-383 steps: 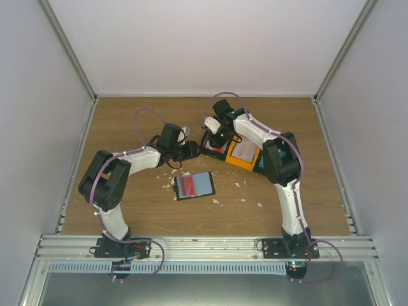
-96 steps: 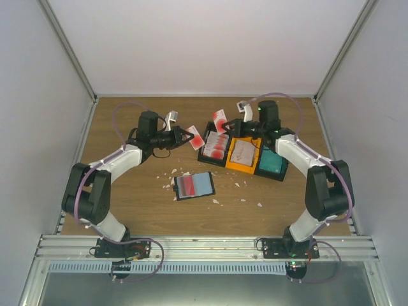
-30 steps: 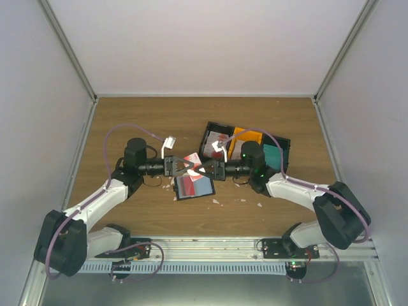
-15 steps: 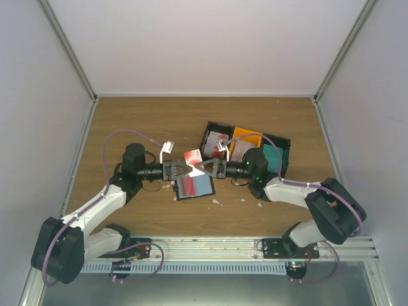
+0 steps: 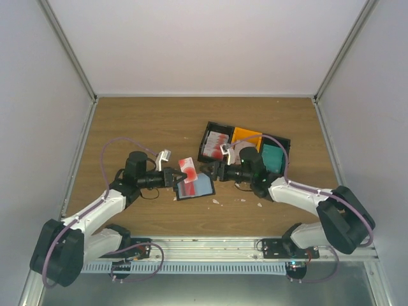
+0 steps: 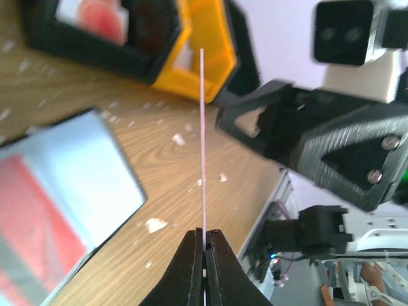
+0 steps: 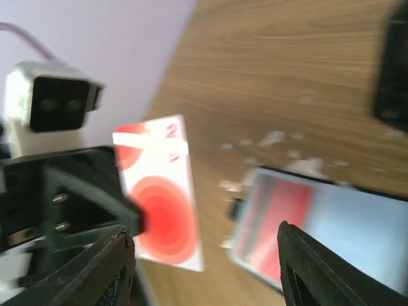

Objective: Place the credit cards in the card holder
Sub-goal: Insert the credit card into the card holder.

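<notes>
My left gripper [image 5: 174, 178] is shut on one red-and-white credit card [image 5: 188, 169], held on edge well above the open card holder [image 5: 196, 187]. The left wrist view shows that card edge-on as a thin line [image 6: 202, 127] rising from the closed fingertips [image 6: 204, 237]. The holder's bluish-grey inside with a red card in it lies at the left [image 6: 57, 185]. My right gripper [image 5: 209, 171] faces it from the right, open and empty. In the right wrist view the card [image 7: 162, 204] stands ahead of the spread right gripper [image 7: 204, 233], with the holder [image 7: 319, 223] below.
Behind the right arm stand a black tray [image 5: 205, 143] with red-and-white cards, an orange tray [image 5: 245, 135] and a black one with a teal card [image 5: 273, 156]. Small white scraps [image 5: 217, 201] lie scattered on the wooden table around the holder.
The right gripper has opened and let go of the card, backing off to the right. The left gripper keeps the card and has carried it towards the holder.
</notes>
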Controlling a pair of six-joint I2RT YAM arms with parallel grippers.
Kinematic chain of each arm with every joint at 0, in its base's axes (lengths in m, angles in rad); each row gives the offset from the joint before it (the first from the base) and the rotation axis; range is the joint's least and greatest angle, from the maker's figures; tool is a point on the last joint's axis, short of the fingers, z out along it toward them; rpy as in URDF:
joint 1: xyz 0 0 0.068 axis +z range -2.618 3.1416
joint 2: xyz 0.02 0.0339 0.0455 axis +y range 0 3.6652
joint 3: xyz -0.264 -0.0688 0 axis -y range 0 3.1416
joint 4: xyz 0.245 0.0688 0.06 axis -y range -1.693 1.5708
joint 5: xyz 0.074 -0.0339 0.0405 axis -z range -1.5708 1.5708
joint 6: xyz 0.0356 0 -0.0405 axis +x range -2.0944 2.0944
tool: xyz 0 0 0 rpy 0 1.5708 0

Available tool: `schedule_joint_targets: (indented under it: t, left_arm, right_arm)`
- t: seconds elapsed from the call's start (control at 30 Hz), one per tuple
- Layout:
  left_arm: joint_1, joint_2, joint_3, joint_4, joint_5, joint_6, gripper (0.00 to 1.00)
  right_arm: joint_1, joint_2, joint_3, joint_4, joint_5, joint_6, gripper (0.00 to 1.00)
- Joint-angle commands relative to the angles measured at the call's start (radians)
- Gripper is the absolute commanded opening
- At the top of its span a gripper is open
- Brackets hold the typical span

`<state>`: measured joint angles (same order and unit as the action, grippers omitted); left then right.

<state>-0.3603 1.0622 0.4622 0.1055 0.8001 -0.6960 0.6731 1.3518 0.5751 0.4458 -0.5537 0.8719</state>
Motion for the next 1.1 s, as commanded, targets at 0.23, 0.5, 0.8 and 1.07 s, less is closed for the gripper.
schedule_joint_targets:
  t: [0.23, 0.5, 0.8, 1.07]
  left_arm:
    - [-0.009, 0.163, -0.120, 0.136, -0.087, -0.064, 0.00]
    - [-0.008, 0.353, -0.121, 0.267, -0.022, -0.079, 0.00]
    - [-0.008, 0.453, -0.138, 0.376, -0.009, -0.089, 0.00]
    - [-0.007, 0.551, -0.142, 0.413, 0.008, -0.138, 0.00]
  right_arm:
    - [0.102, 0.191, 0.197, -0.608, 0.450, -0.371, 0.63]
    - [0.175, 0.343, 0.311, -0.733, 0.602, -0.358, 0.61]
    - [0.197, 0.422, 0.363, -0.791, 0.603, -0.379, 0.51]
    - [0.197, 0.427, 0.367, -0.801, 0.582, -0.354, 0.40]
